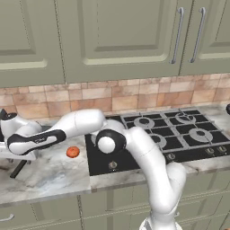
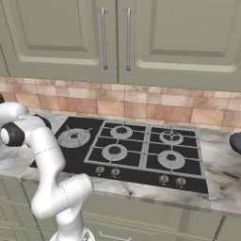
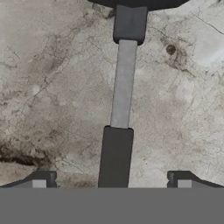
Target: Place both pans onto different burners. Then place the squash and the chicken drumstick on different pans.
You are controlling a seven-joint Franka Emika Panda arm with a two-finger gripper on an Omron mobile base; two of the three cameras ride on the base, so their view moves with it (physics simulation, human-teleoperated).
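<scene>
My gripper [image 3: 111,181] is spread wide and grasps nothing. It hangs over the pan handle [image 3: 122,87], which runs up the middle of the hand view between my 2 fingertips [image 3: 43,180]. In the left base view, the squash [image 1: 72,152] lies on the marble counter [image 1: 49,175] at centre left, just beside the cooktop [image 1: 179,134]. A 2nd pan [image 2: 236,142] sits at the right edge of the right base view.

The glossy white, tube-shaped robot arm [image 1: 148,157] is built of rounded segments joined at dark, almost black joint rings, with a round white cap on the elbow joint. A black band runs along its far-left wrist segment [image 1: 33,141]. Two small dark grey finger tips [image 3: 43,179] have pale pads.
</scene>
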